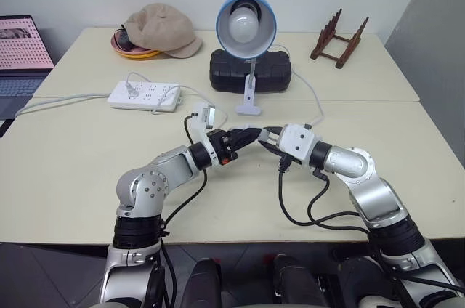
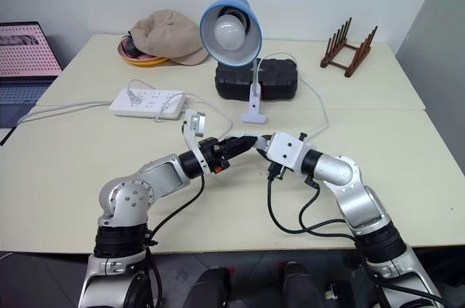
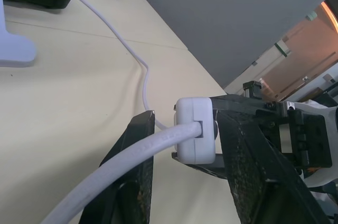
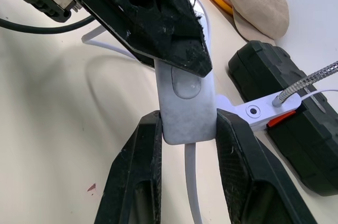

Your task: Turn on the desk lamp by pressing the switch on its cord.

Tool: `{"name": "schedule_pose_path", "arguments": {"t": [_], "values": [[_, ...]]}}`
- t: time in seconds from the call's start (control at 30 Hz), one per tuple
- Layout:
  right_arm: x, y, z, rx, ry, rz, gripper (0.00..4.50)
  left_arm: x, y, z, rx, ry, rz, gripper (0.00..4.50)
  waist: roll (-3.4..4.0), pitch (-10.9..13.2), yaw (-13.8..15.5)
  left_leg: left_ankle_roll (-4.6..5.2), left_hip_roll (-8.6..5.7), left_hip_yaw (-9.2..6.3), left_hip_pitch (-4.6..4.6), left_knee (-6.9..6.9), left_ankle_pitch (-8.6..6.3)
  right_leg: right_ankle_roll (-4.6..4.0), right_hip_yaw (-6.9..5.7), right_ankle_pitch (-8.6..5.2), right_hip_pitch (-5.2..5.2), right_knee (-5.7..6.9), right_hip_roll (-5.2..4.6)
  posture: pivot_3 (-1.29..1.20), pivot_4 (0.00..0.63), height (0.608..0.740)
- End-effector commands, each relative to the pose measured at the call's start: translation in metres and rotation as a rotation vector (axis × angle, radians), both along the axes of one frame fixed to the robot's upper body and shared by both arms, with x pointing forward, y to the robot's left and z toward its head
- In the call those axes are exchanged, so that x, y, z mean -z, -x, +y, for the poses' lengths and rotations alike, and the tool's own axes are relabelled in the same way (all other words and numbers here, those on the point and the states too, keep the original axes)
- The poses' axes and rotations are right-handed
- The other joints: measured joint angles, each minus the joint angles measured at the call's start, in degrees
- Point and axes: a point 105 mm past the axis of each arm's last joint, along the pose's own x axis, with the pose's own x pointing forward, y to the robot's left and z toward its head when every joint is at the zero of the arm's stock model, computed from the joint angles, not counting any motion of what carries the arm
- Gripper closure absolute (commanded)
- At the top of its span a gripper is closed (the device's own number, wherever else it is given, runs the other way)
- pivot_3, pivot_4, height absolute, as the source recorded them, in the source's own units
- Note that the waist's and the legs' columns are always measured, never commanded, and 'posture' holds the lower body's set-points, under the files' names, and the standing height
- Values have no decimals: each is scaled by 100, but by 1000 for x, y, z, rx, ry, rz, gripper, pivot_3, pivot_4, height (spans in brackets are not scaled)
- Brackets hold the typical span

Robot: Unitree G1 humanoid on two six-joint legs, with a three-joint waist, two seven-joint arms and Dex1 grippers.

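The desk lamp stands at mid-table on its white clip base, its blue shade and white bulb facing me. Its thin white cord curves round on the right to the switch, a small white block with a rocker. My right gripper is shut on the switch's sides and holds it above the table. My left gripper meets it from the other side, its fingers apart around the switch. One black left fingertip lies on the rocker face.
A white power strip lies left of the lamp and a black case sits behind its base. A tan hat on an orange dish, a wooden rack and a laptop line the far and left edges.
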Motion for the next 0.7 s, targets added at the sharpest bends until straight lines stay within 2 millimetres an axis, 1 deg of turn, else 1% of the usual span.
{"name": "schedule_pose_path", "arguments": {"t": [0.03, 0.13, 0.17, 0.57, 0.63, 0.67, 0.7], "values": [[-11, 2, 0, -9, -21, -41, 3423, -13, 6, -1, 22, 37, -45, 3328, 0, 0, 0, 0, 0, 0, 0, 0, 0, 0, 0, 0, 0, 0, 0, 0, 150, 740], [-12, 2, 0, -9, -23, -42, 3423, -13, 8, -2, 34, 38, -43, 3993, 0, 0, 0, 0, 0, 0, 0, 0, 0, 0, 0, 0, 0, -1, 0, 0, 150, 740], [-12, 2, 0, -10, -23, -43, 3423, -12, 8, -2, 38, 37, -42, 4086, 0, 0, 0, 0, 0, 0, 0, -1, 0, 0, 0, 0, 0, -1, 0, 0, 150, 740], [-14, 3, 1, -16, -24, -50, 3423, -10, 9, -3, 38, 13, -52, 4083, 0, 0, 0, 0, 0, 0, -1, -2, 0, -3, 0, -2, 0, -4, 0, 0, 150, 740], [-14, 3, 1, -16, -23, -49, 3423, -12, 13, -5, 68, 43, -44, 3380, 0, 0, 0, 0, 0, 0, -1, -2, 0, -3, 0, -2, 0, -4, 0, 0, 150, 740], [-14, 2, 1, -16, -23, -48, 3423, -12, 15, -5, 75, 50, -40, 3288, 0, 0, 0, 0, 0, 0, -1, -2, 0, -3, 0, -2, 0, -5, 0, 0, 150, 740], [-14, 1, 0, -17, -19, -47, 3423, -10, 16, -3, 72, 42, -33, 3026, 0, 0, -1, 0, 0, 0, -1, -2, 0, -4, 0, -2, 0, -5, 0, 0, 150, 740]]}}
